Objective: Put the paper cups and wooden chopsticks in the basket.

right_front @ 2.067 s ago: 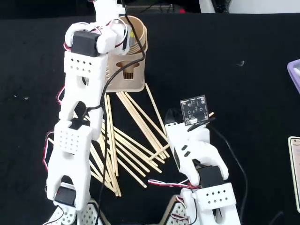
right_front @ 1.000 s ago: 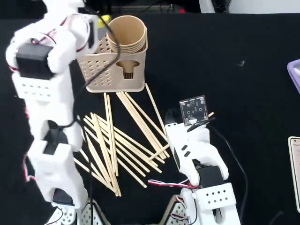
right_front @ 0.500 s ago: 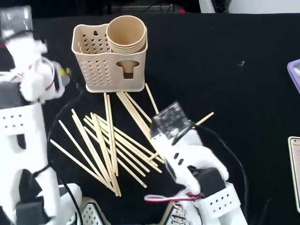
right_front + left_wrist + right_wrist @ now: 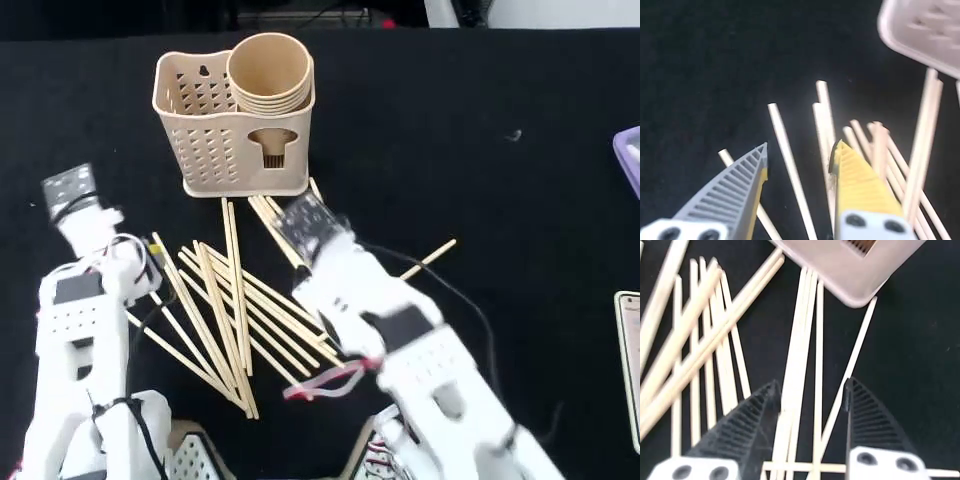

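While the right pincer point(image 4: 812, 390) stands wide over a bundle of wooden chopsticks point(image 4: 802, 340) lying flat on the desk point(image 4: 480, 150) near the basket point(image 4: 215, 150), the left pincer point(image 4: 800, 152), also wide, hovers over other stick ends. Expect the sticks to be light, stiff and prone to roll; grip near mid-length. The paper cups point(image 4: 270, 75) sit nested in the basket.
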Tool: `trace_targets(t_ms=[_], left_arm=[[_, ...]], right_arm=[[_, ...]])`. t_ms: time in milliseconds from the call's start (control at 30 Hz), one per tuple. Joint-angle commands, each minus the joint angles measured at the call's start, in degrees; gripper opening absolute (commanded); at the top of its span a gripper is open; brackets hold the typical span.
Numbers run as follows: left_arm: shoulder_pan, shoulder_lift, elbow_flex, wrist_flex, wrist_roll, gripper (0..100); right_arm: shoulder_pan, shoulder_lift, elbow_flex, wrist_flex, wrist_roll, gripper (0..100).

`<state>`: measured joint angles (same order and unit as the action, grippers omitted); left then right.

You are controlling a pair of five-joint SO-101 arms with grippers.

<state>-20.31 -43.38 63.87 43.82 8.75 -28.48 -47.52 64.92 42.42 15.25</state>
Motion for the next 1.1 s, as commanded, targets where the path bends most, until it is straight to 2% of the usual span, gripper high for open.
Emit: trace_targets(t_ms=[0, 300, 733, 867, 1067], left_arm=[[-3.0, -1.9, 1.4, -2.8, 2.0, 22], [-2.9, -2.1, 1.7, -3.3, 1.9, 22], [-3.3, -2.1, 1.6, -3.0, 1.8, 22], [-3.3, -2.1, 1.7, -3.0, 1.8, 22], [-3.4, -2.1, 1.9, -2.9, 1.8, 22]], right_arm=[[-0.8, 13.8, -8.2, -2.6, 0.4, 21.1], [-0.9, 33.5, -15.3, -2.7, 0.4, 21.1], [-3.3, 40.3, -17.4, -2.5, 0.4, 21.1], [-7.2, 40.8, -17.6, -0.1, 0.6, 21.1], [-10.1, 40.8, -17.5, 3.3, 0.8, 8.7]])
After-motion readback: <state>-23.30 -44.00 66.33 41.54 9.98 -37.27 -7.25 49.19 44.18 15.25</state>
